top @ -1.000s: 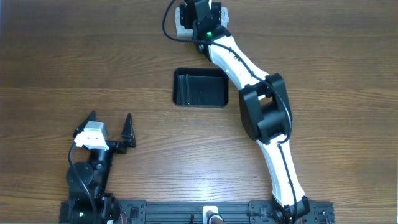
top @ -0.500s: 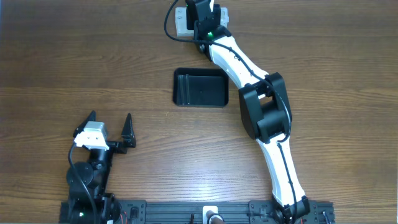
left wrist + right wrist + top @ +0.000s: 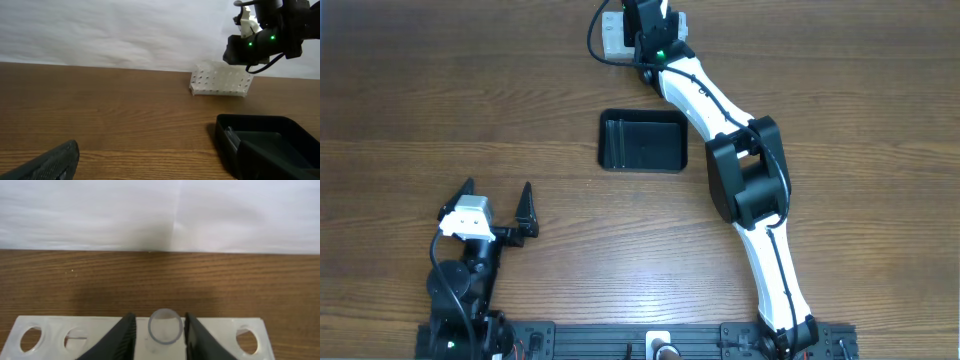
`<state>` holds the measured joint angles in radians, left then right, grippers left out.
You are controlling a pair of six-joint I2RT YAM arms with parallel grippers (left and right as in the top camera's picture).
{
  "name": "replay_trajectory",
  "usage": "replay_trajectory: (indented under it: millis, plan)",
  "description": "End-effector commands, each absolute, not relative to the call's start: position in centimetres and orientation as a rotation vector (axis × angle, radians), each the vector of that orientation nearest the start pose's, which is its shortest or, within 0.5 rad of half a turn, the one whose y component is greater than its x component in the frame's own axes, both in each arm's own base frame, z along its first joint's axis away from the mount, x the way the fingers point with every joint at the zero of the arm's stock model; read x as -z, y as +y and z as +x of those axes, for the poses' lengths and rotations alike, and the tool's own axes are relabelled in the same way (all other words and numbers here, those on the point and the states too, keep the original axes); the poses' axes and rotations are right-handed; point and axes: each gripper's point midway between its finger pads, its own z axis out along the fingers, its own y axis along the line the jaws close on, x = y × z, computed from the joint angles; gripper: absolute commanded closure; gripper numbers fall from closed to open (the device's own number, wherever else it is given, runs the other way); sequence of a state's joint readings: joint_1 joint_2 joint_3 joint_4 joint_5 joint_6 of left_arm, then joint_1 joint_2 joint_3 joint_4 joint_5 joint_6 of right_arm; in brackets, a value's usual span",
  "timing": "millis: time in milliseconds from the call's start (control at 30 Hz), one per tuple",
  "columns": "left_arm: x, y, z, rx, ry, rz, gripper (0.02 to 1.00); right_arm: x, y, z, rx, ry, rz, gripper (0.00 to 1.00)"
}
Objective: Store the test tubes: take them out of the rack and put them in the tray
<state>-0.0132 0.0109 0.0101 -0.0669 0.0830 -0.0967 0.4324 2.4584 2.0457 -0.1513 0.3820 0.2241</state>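
Note:
The white test tube rack stands at the far edge of the table, and its holes show in the right wrist view. A clear test tube stands upright between the fingers of my right gripper, which is shut on it just above the rack. In the top view the right gripper covers most of the rack. The black tray lies nearer the middle, with faint clear shapes along its left wall. My left gripper rests open near the front left, holding nothing.
From the left wrist view the rack sits by a white back wall, the tray's rim is closer, and the right arm's wrist hangs above the rack. Bare wood stretches between tray and left arm.
The right gripper has crept a little to the right in the top view over the rack. The left arm has stayed still.

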Motion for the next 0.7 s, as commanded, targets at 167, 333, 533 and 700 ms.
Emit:
replay_trajectory:
  millis: [167,333,533,700]
  plan:
    - [-15.9,-1.9,24.5,0.151,1.638,0.016,0.018,-11.6,21.6,64.1,0.052,2.071,0.015,0.807]
    - [-15.9,-1.9,24.5,0.151,1.638,0.016,0.018,-11.6,21.5,64.1,0.054,2.07,0.017,0.849]
    - [-15.9,-1.9,24.5,0.151,1.638,0.016,0.018,-12.1,21.6,64.1,0.053,2.063,0.015,0.858]
    - [-15.9,-1.9,24.5,0.151,1.638,0.016,0.018,-17.1,21.5,63.8,0.07,1.988,0.018,0.86]
